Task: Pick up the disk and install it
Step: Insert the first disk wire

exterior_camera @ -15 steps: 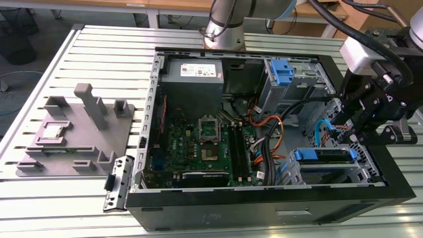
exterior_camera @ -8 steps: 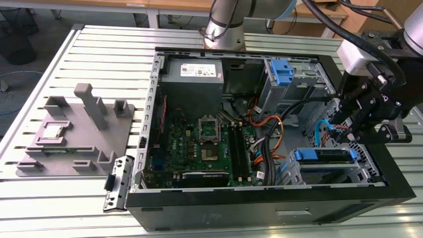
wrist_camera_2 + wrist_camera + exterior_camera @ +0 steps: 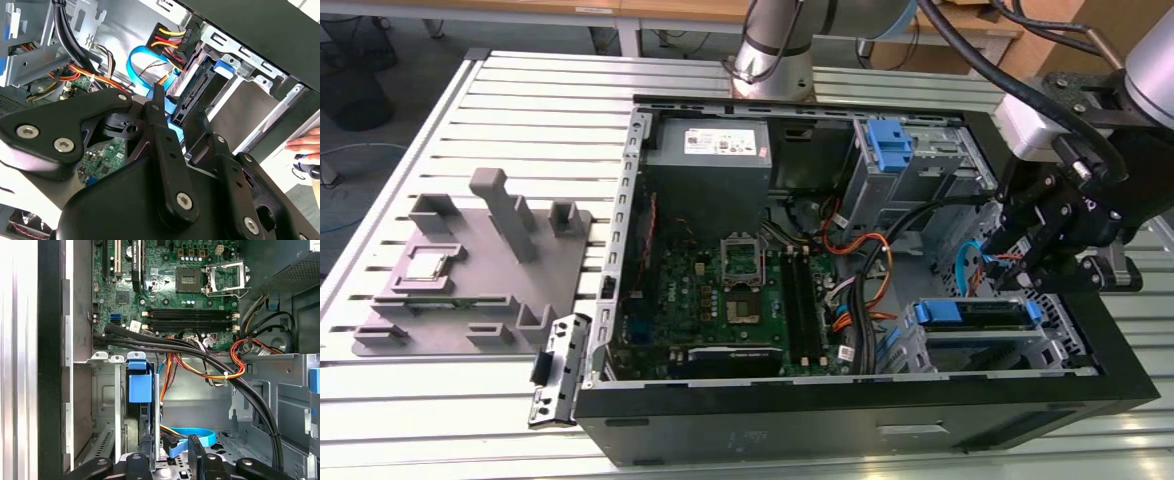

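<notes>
The disk (image 3: 970, 313) stands on edge in the low bay (image 3: 1051, 345) at the exterior view's right, inside the case (image 3: 854, 425); its blue bracket shows at the front end and along the sides; I cannot tell if it is pushed all the way home. I judge it a stiff metal slab, a bit heavy for how small it is, with smooth faces that could slip; it is also easy to hurt inside, so no bumps and no hard squeeze. I think the best place to hold it is across the two long sides, on the blue bracket, and not on the flat label face or the plug end. In the first wrist view the disk (image 3: 139, 385) stands edge-on in its slot, with the board (image 3: 190, 295) far behind it. In the second wrist view I see the plug end of the disk (image 3: 194, 90), and a blue cable (image 3: 136, 60) curls just beside it. The gripper (image 3: 1014, 262) hangs over the back of the bay, just beside that end of the disk. In the second wrist view the gripper (image 3: 177, 107) has its two fingers (image 3: 159, 125) apart with a clear gap; nothing is pinched in it; the plug end and the blue cable sit just past the tips; I cannot tell if a finger touches the disk. A person's hand (image 3: 306, 145) rests outside the case, well apart from the gripper.
</notes>
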Controlling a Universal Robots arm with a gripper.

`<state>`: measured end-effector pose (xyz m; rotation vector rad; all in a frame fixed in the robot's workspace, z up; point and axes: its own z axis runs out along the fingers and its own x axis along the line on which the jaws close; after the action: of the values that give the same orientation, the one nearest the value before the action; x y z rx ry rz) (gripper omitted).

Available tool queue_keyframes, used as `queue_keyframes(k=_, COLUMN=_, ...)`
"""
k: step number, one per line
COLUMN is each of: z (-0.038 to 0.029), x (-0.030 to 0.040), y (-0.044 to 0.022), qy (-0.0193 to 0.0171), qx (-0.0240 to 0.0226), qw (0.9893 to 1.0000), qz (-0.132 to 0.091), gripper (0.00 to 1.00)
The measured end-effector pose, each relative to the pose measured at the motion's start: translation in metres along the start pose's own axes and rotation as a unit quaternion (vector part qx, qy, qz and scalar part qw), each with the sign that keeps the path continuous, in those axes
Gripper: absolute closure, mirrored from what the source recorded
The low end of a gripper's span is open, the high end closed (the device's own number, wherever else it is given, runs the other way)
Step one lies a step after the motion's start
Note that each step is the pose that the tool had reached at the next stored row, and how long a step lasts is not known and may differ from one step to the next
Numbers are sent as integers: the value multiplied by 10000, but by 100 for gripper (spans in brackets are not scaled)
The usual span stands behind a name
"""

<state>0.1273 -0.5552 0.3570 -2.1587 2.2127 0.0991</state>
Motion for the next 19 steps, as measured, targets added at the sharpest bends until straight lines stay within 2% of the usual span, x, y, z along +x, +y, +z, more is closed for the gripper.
queue_keyframes(k=6, z=28, x=2, y=-1, qy=-2, qx=0, qw=10000, qz=0, gripper=58)
queue_keyframes(k=19, z=41, x=4, y=-1, qy=-1, qx=0, qw=10000, qz=0, gripper=58)
